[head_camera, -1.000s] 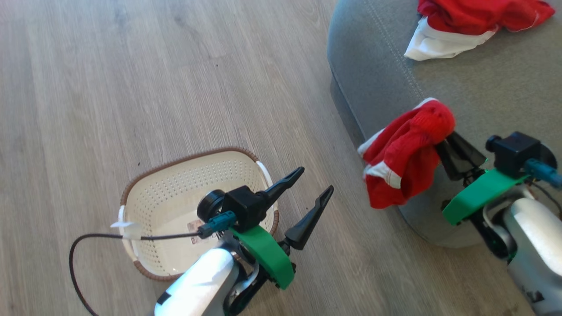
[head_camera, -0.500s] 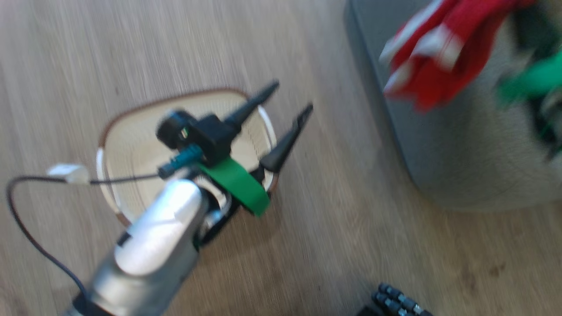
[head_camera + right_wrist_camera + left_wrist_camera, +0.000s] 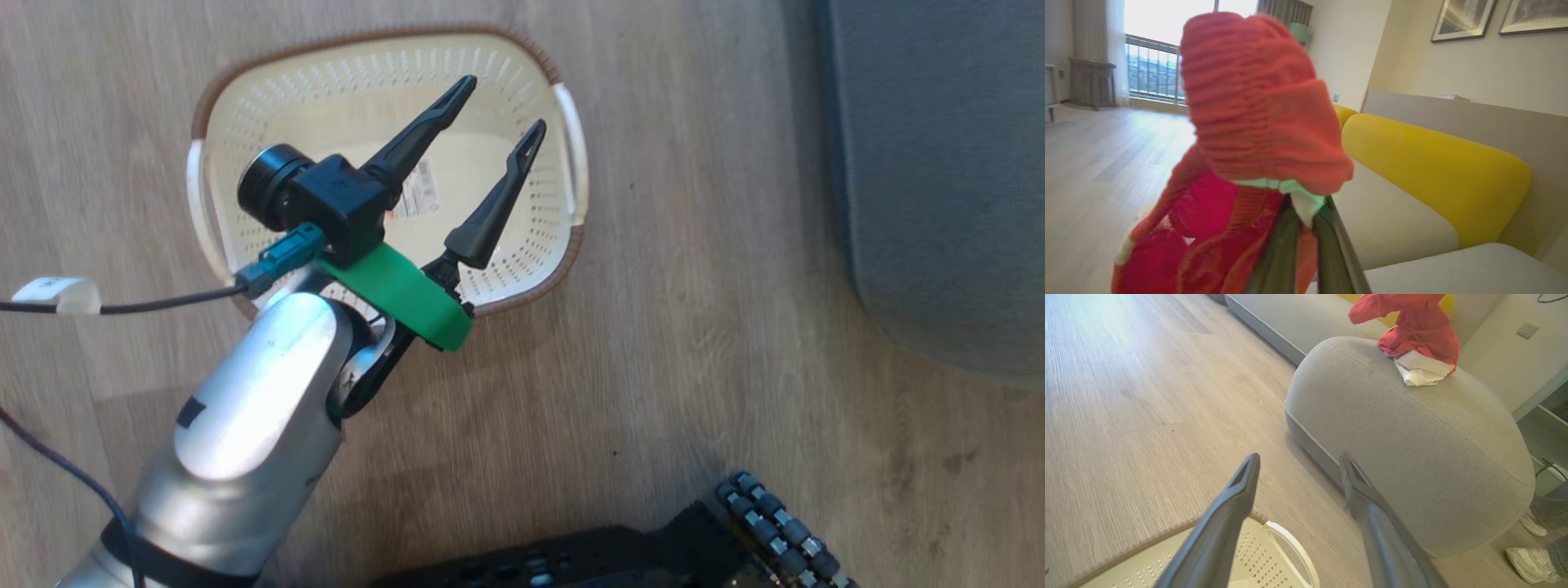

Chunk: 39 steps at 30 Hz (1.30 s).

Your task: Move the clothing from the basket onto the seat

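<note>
Basket (image 3: 326, 90) empty, left gripper (image 3: 504, 103) spread open above it; right gripper (image 3: 1306, 208) clamped on the clothing (image 3: 1257, 102), held aloft; another red garment (image 3: 1421, 347) lies on the seat (image 3: 1412, 449); only the set-down appears left.

Bright, even daylight in the head view, sharp throughout. Glares white on the silver forearm (image 3: 245, 425) at lower left; throws a soft shadow onto the floor (image 3: 653, 367) beneath it. In the left wrist view, washes out at upper left, stretches shapes toward the edges, softens the left fingers (image 3: 1224, 522) at the bottom. In the right wrist view, blows out at the window (image 3: 1151, 20) upper left; smears the clothing (image 3: 1257, 110) and right fingers (image 3: 1274, 261), out of focus.
</note>
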### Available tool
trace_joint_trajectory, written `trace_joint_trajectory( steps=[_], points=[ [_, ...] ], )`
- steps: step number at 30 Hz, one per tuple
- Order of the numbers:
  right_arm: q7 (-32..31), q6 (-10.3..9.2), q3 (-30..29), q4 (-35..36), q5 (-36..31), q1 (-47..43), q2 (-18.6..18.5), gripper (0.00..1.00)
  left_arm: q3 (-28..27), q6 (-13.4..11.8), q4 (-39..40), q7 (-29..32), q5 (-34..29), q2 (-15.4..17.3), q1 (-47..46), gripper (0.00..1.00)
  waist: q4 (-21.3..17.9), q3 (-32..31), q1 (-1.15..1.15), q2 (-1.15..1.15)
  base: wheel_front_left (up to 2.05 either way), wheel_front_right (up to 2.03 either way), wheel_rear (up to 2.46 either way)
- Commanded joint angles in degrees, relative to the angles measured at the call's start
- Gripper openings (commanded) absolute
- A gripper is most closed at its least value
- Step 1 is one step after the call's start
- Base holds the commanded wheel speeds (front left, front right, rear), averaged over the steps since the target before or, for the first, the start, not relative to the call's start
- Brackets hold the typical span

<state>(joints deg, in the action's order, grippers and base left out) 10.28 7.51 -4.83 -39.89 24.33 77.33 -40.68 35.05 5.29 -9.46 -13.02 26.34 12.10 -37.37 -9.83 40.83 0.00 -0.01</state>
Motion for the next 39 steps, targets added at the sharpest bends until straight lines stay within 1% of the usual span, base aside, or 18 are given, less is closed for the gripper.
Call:
trace_joint_trajectory(
  steps=[1,4,7,9,11,12,13,14,15,16,17,18,19,23,28,33,37,39],
  points=[
    [-0.50,-0.02,-2.89,-0.41,-0.98,0.75,-3.75,0.00,-1.71,-0.33,1.99,-0.46,0.24,1.10,0.68,1.00,1.02,2.08,0.00,0.01,0.00,0.00,0.00],
    [-1.12,-0.02,-7.48,-5.18,-2.70,0.30,-6.61,0.00,-2.16,-0.89,3.09,0.02,0.20,2.07,0.95,1.00,0.25,4.15,0.00,0.01,0.00,0.00,0.00],
    [-1.19,-0.02,-11.54,-11.06,-4.95,-2.39,-7.36,0.00,-2.18,-1.41,4.53,1.31,-0.10,3.18,1.14,1.00,-1.10,6.48,0.00,0.01,0.00,0.00,0.00],
    [-0.56,-0.02,-12.76,-14.79,-7.06,-5.08,-6.53,0.00,-2.18,-1.83,5.52,2.22,-0.30,3.88,1.35,1.00,-2.17,7.80,0.00,0.01,0.00,0.00,0.00],
    [0.50,-0.02,-13.84,-17.97,-8.51,-6.98,-4.57,0.00,-2.13,-2.26,6.46,3.14,-0.50,4.57,1.68,1.00,-3.24,8.80,0.00,0.01,0.00,0.00,0.00],
    [0.93,-0.02,-13.87,-19.18,-9.29,-7.71,-3.45,0.00,-2.09,-2.52,6.90,3.60,-0.68,4.96,1.86,1.00,-3.74,9.17,0.00,0.01,0.00,0.00,0.00],
    [0.93,-0.02,-13.87,-19.18,-9.29,-7.71,-3.45,0.00,-2.09,-2.52,6.90,3.60,-0.68,4.96,1.86,1.00,-3.74,9.17,0.00,0.01,0.00,0.00,0.00],
    [1.43,-0.02,-14.07,-20.17,-9.89,-8.12,-2.50,0.00,-2.08,-2.75,7.35,3.95,-0.84,5.27,2.00,1.00,-4.12,9.47,0.00,0.01,0.00,0.00,0.00],
    [2.14,-0.02,-14.25,-21.92,-10.94,-8.50,-0.67,0.00,-2.07,-3.12,8.18,4.63,-0.97,5.81,2.25,1.00,-4.71,9.82,0.00,0.01,0.00,0.00,0.00],
    [2.52,-0.02,-14.35,-22.47,-11.39,-8.47,-0.08,0.19,-2.03,-3.26,8.54,4.90,-1.07,6.05,2.35,1.00,-4.89,9.84,0.00,0.01,0.00,0.00,0.00],
    [2.90,-0.02,-14.52,-22.96,-11.73,-8.42,0.50,0.36,-2.01,-3.42,8.87,5.16,-1.10,6.21,2.45,1.00,-5.06,9.84,0.00,0.01,0.00,0.00,0.00],
    [3.20,-0.02,-14.53,-23.35,-12.06,-8.31,1.07,0.50,-2.02,-3.56,9.16,5.39,-1.11,6.36,2.51,1.00,-5.25,9.74,0.00,0.01,0.00,0.00,0.00],
    [3.48,-0.02,-14.44,-23.60,-12.41,-8.21,1.53,1.00,-2.03,-3.69,9.39,5.59,-1.10,6.50,2.56,1.00,-5.41,9.53,0.00,0.01,0.00,0.00,0.00],
    [4.25,-0.02,-13.08,-23.70,-13.43,-8.40,3.46,1.00,-2.27,-4.04,9.53,5.30,-0.74,6.53,2.77,1.00,-5.81,7.74,0.00,0.01,0.00,0.00,0.00],
    [4.62,-0.02,-6.04,-19.70,-12.17,-11.94,8.39,1.00,-3.93,-4.86,7.55,3.51,1.51,5.94,4.45,1.00,-7.13,3.00,0.00,0.01,0.00,0.00,0.00],
    [4.69,-0.02,1.21,-11.25,-8.32,-22.03,9.40,1.00,-5.16,-4.86,4.26,0.74,3.56,4.45,6.21,1.00,-5.84,-4.12,0.00,0.01,0.00,0.00,0.00],
    [4.70,-0.02,3.22,-3.33,-5.09,-32.43,10.08,1.00,-6.68,-4.67,1.38,-0.83,5.62,3.14,8.89,1.00,-4.83,-10.16,0.00,0.01,0.00,0.00,0.00],
    [4.71,-0.02,3.47,0.58,-4.55,-37.08,10.59,1.00,-7.52,-4.60,0.14,-1.29,6.42,2.62,10.52,1.00,-4.57,-13.01,0.00,0.01,0.00,0.00,0.00]
  ],
)
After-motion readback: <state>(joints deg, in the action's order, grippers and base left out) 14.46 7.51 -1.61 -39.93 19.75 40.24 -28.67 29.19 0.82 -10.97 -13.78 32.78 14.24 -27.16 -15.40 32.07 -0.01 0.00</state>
